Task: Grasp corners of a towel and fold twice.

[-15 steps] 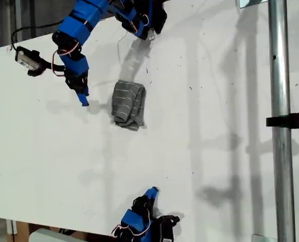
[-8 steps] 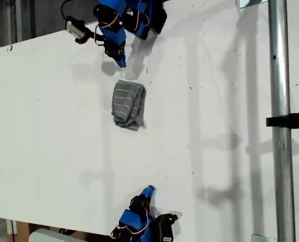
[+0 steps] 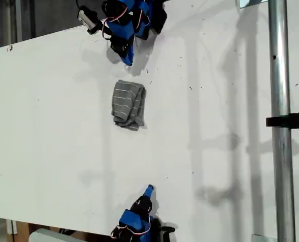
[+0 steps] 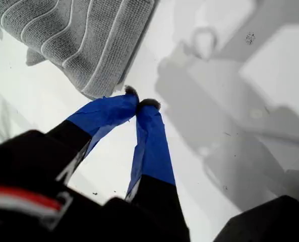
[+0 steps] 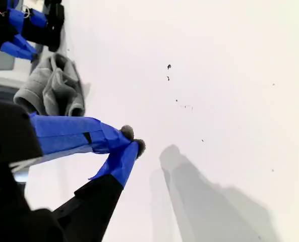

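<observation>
While the towel [image 3: 128, 104] lay folded small and a bit lumpy in the middle of the white table [image 3: 48, 151], the robot's first gripper [image 3: 128, 60] had swung away from the exterior view's left and tucked back near the far edge, just beyond the cloth. That looked like the folding was done and the arms were going home. Both the first gripper and the second gripper [image 3: 148, 190] had their fingers pressed together on nothing, with lots of bare table around and the metal pole [image 3: 279, 101] well apart.
</observation>
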